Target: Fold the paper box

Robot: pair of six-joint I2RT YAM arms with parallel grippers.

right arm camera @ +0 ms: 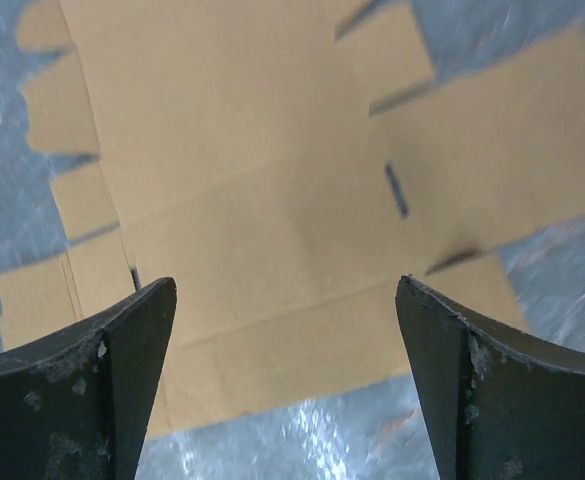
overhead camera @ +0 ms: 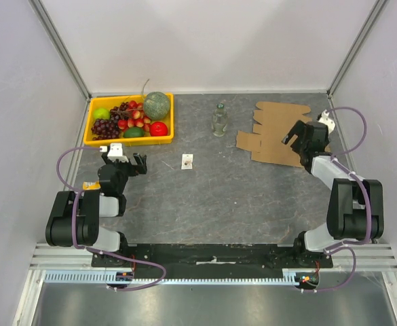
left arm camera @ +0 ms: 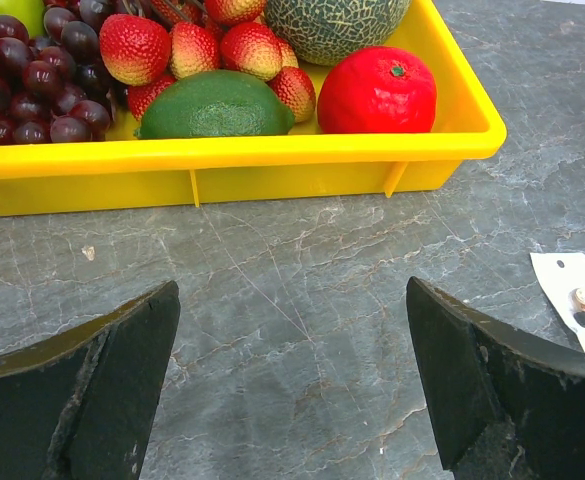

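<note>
Nearest, both black claws stand wide open and empty: left claw (overhead camera: 141, 164) at nine o'clock near the yellow plastic fruit tray (overhead camera: 127, 141), right claw (overhead camera: 292, 136) above the flat brown corrugated cardboard sheet (overhead camera: 274, 122), which lies unfolded at two o'clock on the grey tabletop (overhead camera: 218, 204).

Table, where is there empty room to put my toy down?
Biggest bare patch: the near middle, this side of the white tag. Also between the bottle and the yellow tray. It is crowded back right, where the flat paper box lies.

I'm looking into a robotics lab cell: plain white panels (overhead camera: 205, 41) on aluminium struts (overhead camera: 59, 44) box in a grey desk (overhead camera: 232, 204), with the cabled left arm (overhead camera: 83, 217) and right arm (overhead camera: 351, 204) bolted to its near mounting rail (overhead camera: 205, 255).
</note>
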